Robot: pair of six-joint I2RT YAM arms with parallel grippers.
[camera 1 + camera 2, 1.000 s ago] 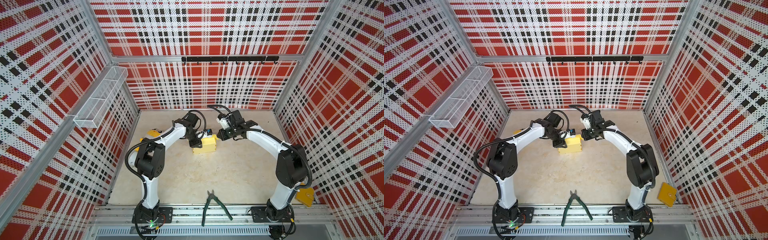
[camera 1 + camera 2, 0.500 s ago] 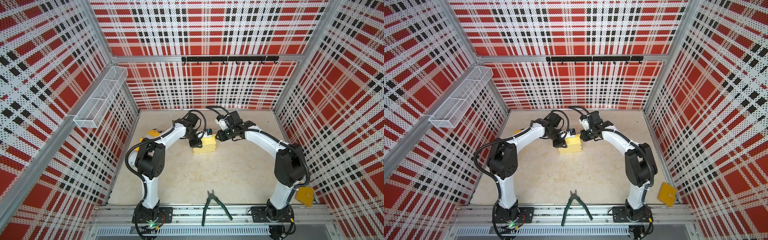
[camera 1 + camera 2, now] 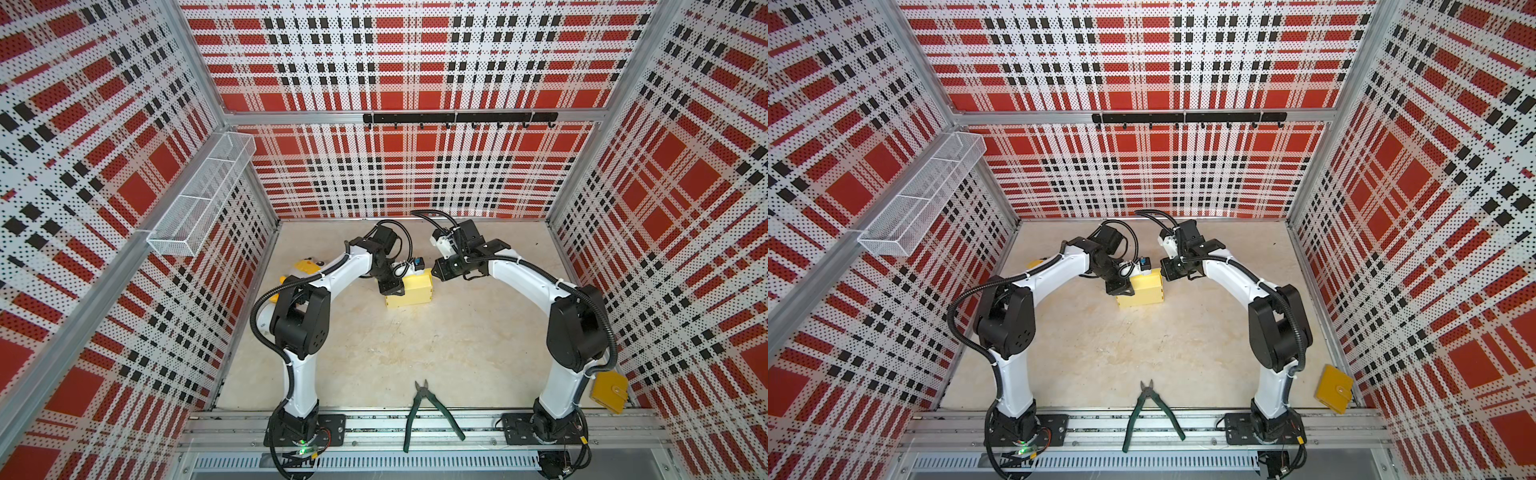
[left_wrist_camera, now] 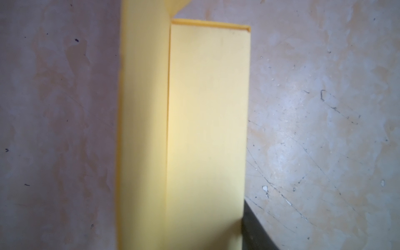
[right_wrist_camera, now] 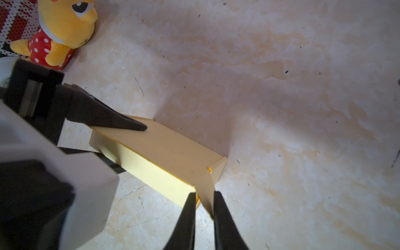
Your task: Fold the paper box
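Note:
The paper box (image 3: 411, 292) (image 3: 1144, 291), pale yellow and folded into a long block, lies on the table in both top views. My left gripper (image 3: 394, 286) is shut on its left end. One left finger (image 5: 129, 125) lies on the box's top face and the other runs along its side. In the left wrist view the box (image 4: 205, 129) fills the middle, with one dark finger (image 4: 254, 233) against its edge. My right gripper (image 5: 204, 195) (image 3: 435, 272) is at the box's right end, shut on a loose end flap (image 5: 205, 186).
Green pliers (image 3: 428, 409) lie at the front edge. A mustard wallet (image 3: 609, 392) sits by the right arm's base. A yellow plush toy (image 5: 58, 32) (image 3: 305, 268) stands near the left wall. A wire basket (image 3: 203, 195) hangs on that wall.
My right gripper has edged slightly left toward the box's right end. The left gripper and the box have stayed where they were.

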